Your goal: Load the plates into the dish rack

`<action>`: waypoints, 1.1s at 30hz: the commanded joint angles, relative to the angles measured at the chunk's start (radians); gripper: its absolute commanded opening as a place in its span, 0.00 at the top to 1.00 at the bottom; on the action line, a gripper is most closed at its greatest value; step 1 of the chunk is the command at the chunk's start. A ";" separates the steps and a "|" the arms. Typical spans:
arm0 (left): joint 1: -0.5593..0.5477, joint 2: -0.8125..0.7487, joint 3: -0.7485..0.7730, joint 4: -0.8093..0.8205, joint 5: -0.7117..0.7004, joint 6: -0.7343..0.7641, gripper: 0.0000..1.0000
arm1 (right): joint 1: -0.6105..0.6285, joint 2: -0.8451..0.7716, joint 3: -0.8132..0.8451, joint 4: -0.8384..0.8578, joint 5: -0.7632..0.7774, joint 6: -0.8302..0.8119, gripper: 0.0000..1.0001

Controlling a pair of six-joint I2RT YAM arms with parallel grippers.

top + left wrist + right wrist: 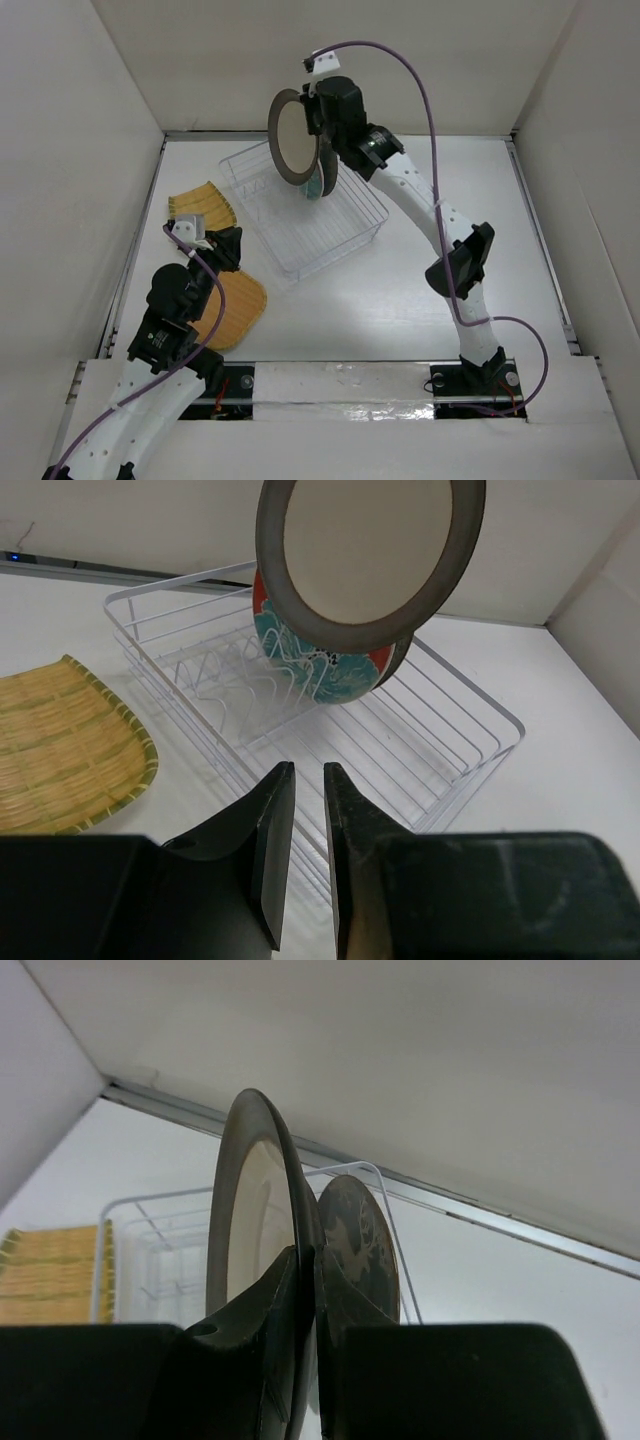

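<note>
My right gripper (pixel 318 128) is shut on the rim of the dark-rimmed cream plate (pixel 293 138) and holds it upright, in the air over the far end of the clear dish rack (pixel 330 235). In the right wrist view my gripper (pixel 307 1252) pinches this plate (pixel 245 1220). The red plate with teal flowers (pixel 310 660) stands in the rack. The dark bird plate (pixel 362 1245) stands just behind it. The fan-shaped yellow plate (pixel 200 207) lies left of the rack. The round yellow plate (pixel 235 308) lies by my left gripper (pixel 228 242). In the left wrist view that gripper (pixel 300 768) is slightly open and empty.
White walls close in the table on the left, back and right. The rack (pixel 470 730) sits askew near the back wall. The left arm lies over part of the round yellow plate. The right arm reaches from the front right across to the rack.
</note>
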 commanded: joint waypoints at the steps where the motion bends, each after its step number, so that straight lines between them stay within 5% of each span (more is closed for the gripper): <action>1: -0.005 0.008 0.051 0.032 -0.011 -0.003 0.84 | 0.056 -0.006 0.088 0.282 0.155 -0.153 1.00; 12: -0.005 0.031 0.051 0.035 -0.010 -0.001 0.83 | 0.128 0.079 0.025 0.426 0.290 -0.365 1.00; 33: 0.013 0.062 0.051 0.038 0.006 -0.003 0.82 | 0.088 0.043 -0.106 0.534 0.292 -0.390 1.00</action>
